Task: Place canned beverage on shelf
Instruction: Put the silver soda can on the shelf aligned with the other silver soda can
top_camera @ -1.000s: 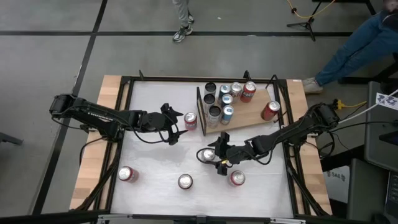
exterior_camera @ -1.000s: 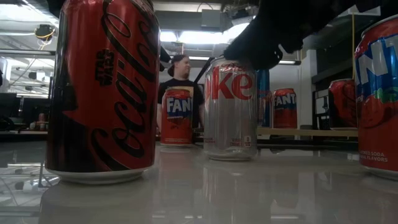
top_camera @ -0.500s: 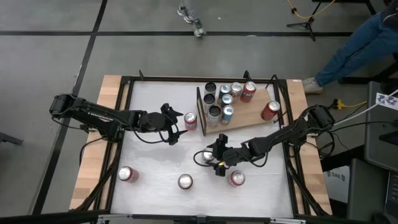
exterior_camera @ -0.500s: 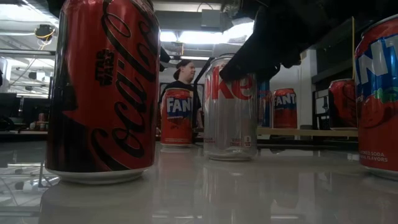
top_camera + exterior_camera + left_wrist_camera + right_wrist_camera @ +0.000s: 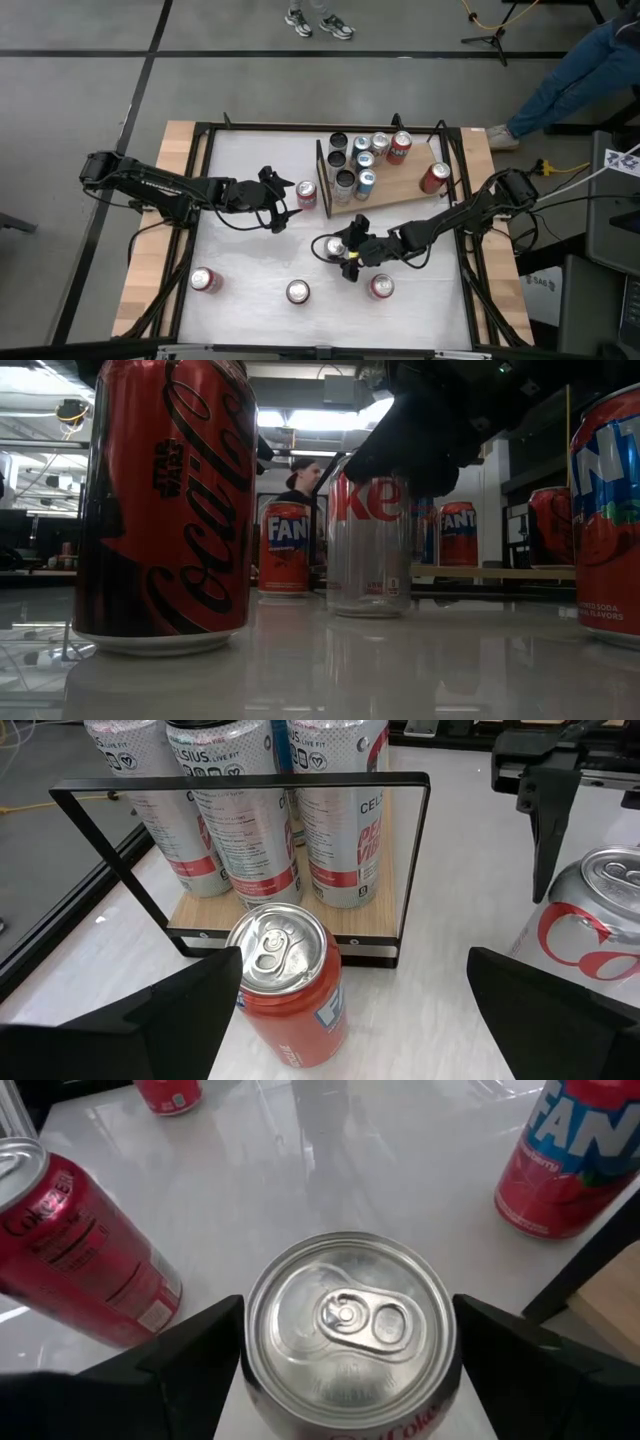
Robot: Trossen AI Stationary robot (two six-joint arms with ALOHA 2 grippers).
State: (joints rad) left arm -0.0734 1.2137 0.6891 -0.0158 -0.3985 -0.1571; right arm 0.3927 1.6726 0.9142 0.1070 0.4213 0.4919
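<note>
Mid-table, right gripper (image 5: 345, 1355) jaws apart astride silver can (image 5: 350, 1325), seemingly untouched; left gripper (image 5: 345, 1010) apart.

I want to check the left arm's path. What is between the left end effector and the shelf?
One upright red Fanta can stands between the left end effector and the shelf, close to its black frame; the left wrist view shows this.

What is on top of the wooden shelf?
The shelf holds cans: a bunch of silver and dark-topped ones near its black frame, plus two red ones. From the left wrist, the front cans hide those behind them.
</note>
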